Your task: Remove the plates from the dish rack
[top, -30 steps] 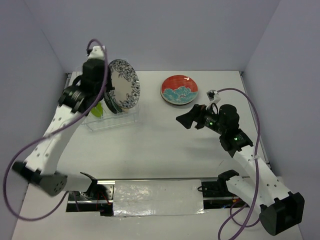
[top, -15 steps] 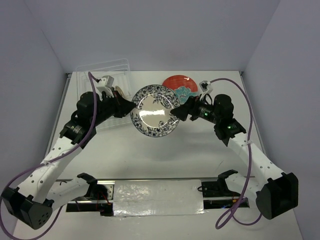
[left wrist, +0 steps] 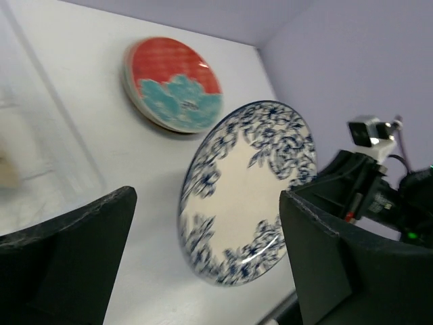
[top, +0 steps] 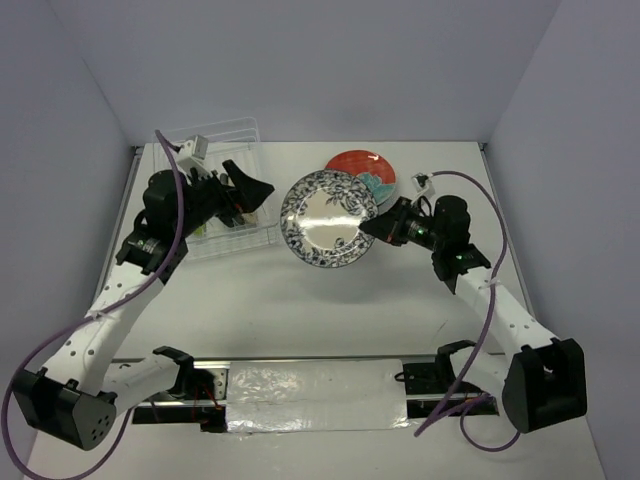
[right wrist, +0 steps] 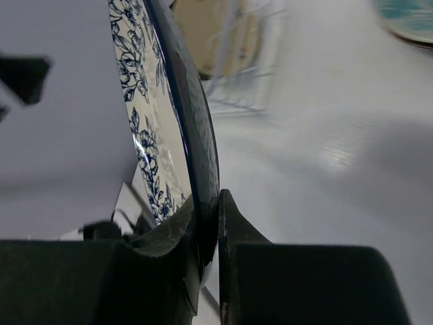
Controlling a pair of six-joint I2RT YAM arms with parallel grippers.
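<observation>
Blue-and-white plate (top: 328, 220) hangs tilted above the table (top: 330, 300), and we see the right end effector (top: 368, 228) clenched on its right rim. Our left end effector (top: 255, 190) stands released, jaws wide, just left of that plate without touching it. Behind lies the red plate (top: 355, 163); the dish rack (top: 215, 128) sits far left.

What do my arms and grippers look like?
White links with black joint housings on the left arm and right arm; black two-finger left gripper and right gripper. A purple cable loops along each, and a small white camera tops each wrist.
</observation>
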